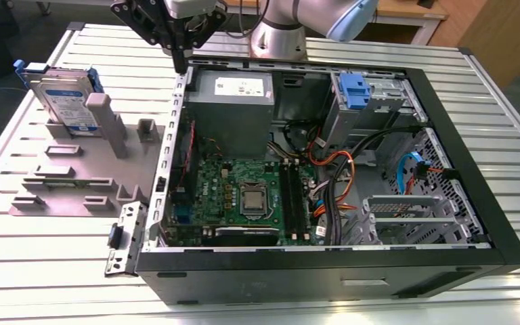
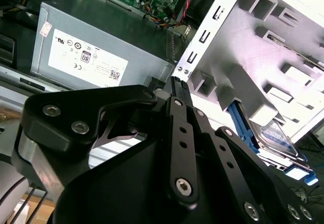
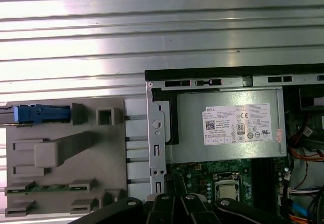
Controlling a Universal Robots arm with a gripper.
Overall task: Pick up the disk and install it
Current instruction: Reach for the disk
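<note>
The open computer case (image 1: 332, 271) lies under the pincer, its grey power supply (image 1: 233, 101) just beside the fingertips and the grey fixture plate (image 1: 106, 166) on the other side. The disk (image 1: 66, 101) stands upright in that plate, apart from the pincer (image 1: 181, 66), whose fingers are pressed together over the case's edge, pinching nothing.
</note>
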